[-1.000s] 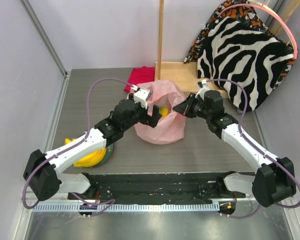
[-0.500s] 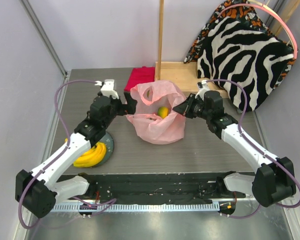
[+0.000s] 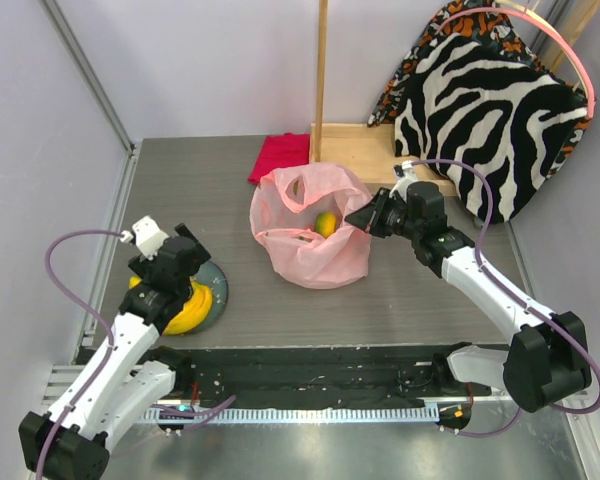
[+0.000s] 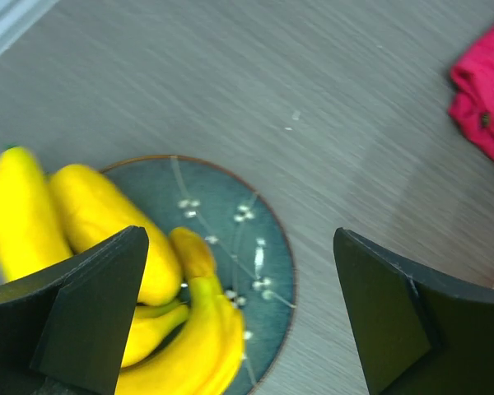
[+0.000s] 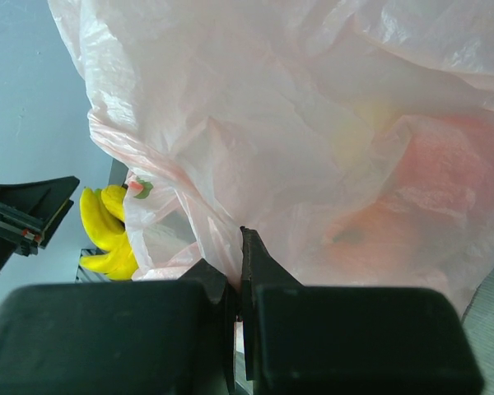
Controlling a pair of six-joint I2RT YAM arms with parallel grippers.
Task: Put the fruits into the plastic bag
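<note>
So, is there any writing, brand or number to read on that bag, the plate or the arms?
None readable. The plastic bag shows only the fruit inside, the plate only pale dots and lines; no lettering shows on the arms.

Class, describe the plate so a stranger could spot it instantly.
On the grey wood-grain table, look to the left side. A round grey-blue plate lies there under a bunch of yellow bananas. Unlike the crumpled pink plastic bag to its right, it is a flat dish.

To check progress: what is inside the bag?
One orange fruit shows at the open mouth of the bag. Its pink folds cover the rest, so other fruits cannot be counted.
</note>
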